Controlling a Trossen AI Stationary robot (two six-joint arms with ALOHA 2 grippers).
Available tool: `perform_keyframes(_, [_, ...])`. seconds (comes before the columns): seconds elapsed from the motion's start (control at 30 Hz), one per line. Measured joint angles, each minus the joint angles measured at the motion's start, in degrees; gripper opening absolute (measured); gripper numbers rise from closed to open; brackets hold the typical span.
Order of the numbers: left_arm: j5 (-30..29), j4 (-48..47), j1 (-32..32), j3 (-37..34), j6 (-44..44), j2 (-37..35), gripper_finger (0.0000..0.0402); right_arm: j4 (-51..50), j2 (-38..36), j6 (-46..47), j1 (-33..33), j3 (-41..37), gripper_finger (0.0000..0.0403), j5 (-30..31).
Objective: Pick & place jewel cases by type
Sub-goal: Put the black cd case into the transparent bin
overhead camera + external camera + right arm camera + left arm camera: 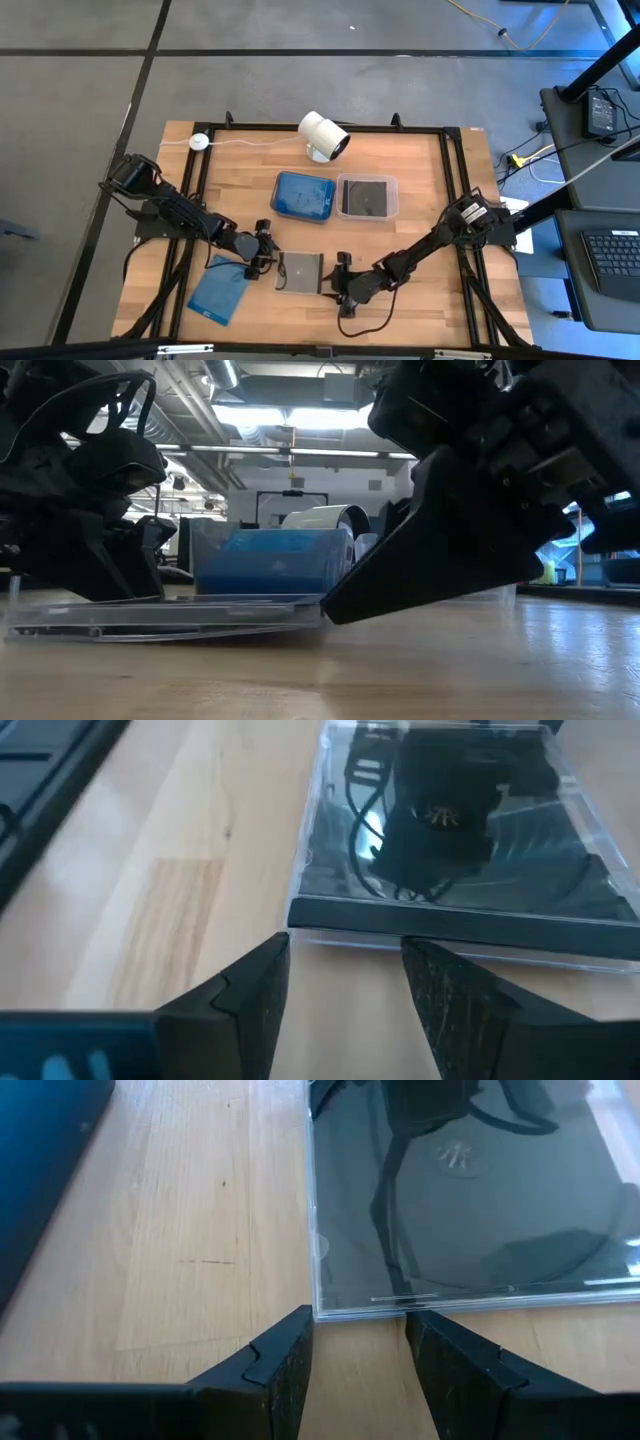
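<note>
Both grippers flank one dark jewel case at the near edge of your worktop.

You have the dark jewel case [300, 271] lying flat on the worktop [420, 200], its dark tray showing through the clear lid. The left gripper [268, 262] sits just beside one edge, its fingers [285, 1365] released and spread, gripping nothing. The right gripper [337, 276] sits at the opposite edge, fingers [255, 990] likewise parted and empty, their tips just short of the case. A blue tub lid [219, 291] lies flat near the front-left corner, under the left arm. Farther back you see two tubs side by side: the blue tub [304, 196] holds blue cases, the clear tub [367, 196] a dark one. A white camera [324, 134] stands behind them.
</note>
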Motion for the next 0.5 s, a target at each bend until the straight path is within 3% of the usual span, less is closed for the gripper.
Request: perform_keyframes(0.5, [0.6,0.0,0.0,0.0,0.0,0.0,0.0162,1.1,-0.2,0.8,0.0,0.4,0.0204,-0.9])
